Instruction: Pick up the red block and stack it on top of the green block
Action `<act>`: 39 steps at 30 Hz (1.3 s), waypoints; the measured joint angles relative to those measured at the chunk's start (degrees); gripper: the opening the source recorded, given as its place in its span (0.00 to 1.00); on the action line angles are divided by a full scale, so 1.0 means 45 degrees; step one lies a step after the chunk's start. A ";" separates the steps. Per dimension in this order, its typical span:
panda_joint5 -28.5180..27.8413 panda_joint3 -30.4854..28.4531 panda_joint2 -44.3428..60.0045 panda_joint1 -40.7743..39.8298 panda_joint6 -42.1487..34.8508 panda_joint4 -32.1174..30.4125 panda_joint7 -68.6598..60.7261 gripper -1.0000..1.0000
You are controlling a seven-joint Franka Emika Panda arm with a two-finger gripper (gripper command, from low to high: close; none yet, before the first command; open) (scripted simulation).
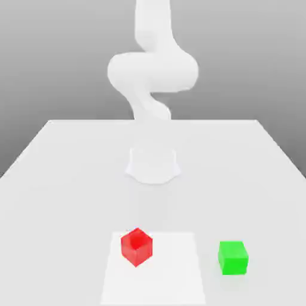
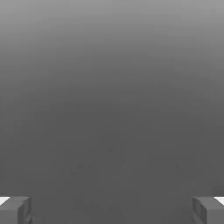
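Two small blocks sit in front of me, and I start with the biggest thing first. That is the big flat white table (image 1: 54,179), which holds everything up. Behind the blocks stands the tall white robot arm (image 1: 152,72), curled up high over its round base. I think it waits up there so it has room to come down from above.

Next is a flat pale square mat (image 1: 173,275) lying on the table, near the front edge. I guess it marks the work spot.

Then come the blocks. The small bright-red matte cube (image 1: 136,246) sits on the mat, turned so one corner points at the camera. The small bright-green matte cube (image 1: 233,257) sits off the mat on the bare table, toward the exterior view's right. The two are apart and do not touch. Nothing is on top of the green one, so the stacking is not done yet.

Smallest is the pincer (image 2: 112,210). In the hand view I see its two grey fingertips (image 2: 15,210) far apart at the corners, so it is wide open and holds nothing. I think that is good, because it must fit around the red cube first.
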 joint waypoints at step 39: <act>-0.1227 0.1168 1.1712 -0.2795 0.7831 -0.5295 0.9236 0.50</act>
